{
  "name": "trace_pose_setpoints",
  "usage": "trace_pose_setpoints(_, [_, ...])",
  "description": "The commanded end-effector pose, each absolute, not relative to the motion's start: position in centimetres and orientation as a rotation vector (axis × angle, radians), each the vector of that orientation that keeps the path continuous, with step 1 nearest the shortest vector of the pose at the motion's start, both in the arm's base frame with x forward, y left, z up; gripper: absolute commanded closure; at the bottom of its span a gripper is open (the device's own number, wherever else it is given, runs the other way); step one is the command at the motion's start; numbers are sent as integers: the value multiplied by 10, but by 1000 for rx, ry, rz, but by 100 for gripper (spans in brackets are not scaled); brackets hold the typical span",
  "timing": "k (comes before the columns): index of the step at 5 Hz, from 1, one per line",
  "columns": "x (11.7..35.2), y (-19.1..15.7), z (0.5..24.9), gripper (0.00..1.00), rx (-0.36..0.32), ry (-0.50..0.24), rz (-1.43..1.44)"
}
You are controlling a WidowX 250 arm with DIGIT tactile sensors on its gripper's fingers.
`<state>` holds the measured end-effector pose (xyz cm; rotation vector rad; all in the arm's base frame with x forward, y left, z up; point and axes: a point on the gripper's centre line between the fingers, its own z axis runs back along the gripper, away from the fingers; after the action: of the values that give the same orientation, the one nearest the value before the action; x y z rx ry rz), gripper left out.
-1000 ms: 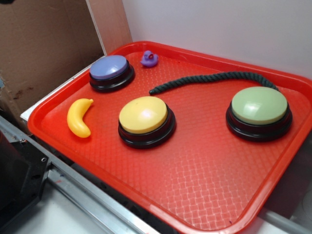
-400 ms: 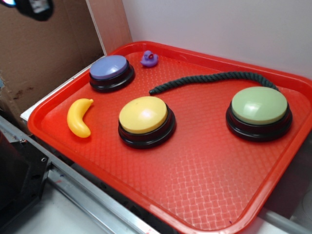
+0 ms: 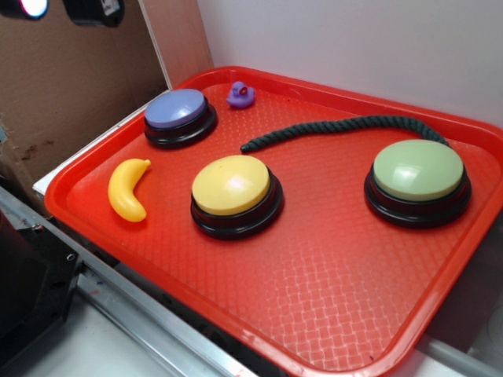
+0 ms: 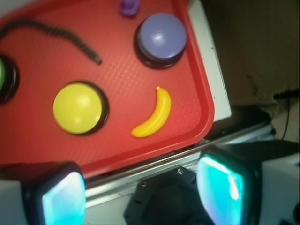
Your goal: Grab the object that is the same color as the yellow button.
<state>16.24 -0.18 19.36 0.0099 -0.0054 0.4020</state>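
Observation:
A small curved yellow toy banana (image 3: 126, 189) (image 4: 153, 115), the object, lies on the red tray (image 3: 330, 283) near its left edge. The yellow button (image 3: 233, 186) (image 4: 77, 108), pale dome on a black base, stands just to its right in the exterior view. My gripper (image 3: 67, 8) (image 4: 143, 194) hangs high at the top left corner of the exterior view, above and behind the tray. Its two fingers (image 4: 63, 199) stand wide apart with nothing between them. In the wrist view the banana lies well ahead of the fingertips.
A purple-blue button (image 3: 179, 111) and a tiny purple duck (image 3: 240, 95) sit at the tray's back left. A dark rope (image 3: 338, 128) runs toward a green button (image 3: 417, 173) at right. Cardboard (image 3: 71, 86) stands at left, a metal rail (image 3: 134, 314) runs along the front.
The gripper has come into the exterior view at the top left and moved to the right. Everything on the tray has stayed put.

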Motion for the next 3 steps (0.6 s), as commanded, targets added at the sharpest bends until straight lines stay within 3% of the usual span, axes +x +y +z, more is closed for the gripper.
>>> trace_pose_setpoints(1, [176, 19, 143, 0, 2, 19, 297])
trace_pose_setpoints(2, [193, 38, 116, 0, -6, -5, 284])
trace_pose_setpoints(3, [194, 53, 88, 0, -37, 69, 321])
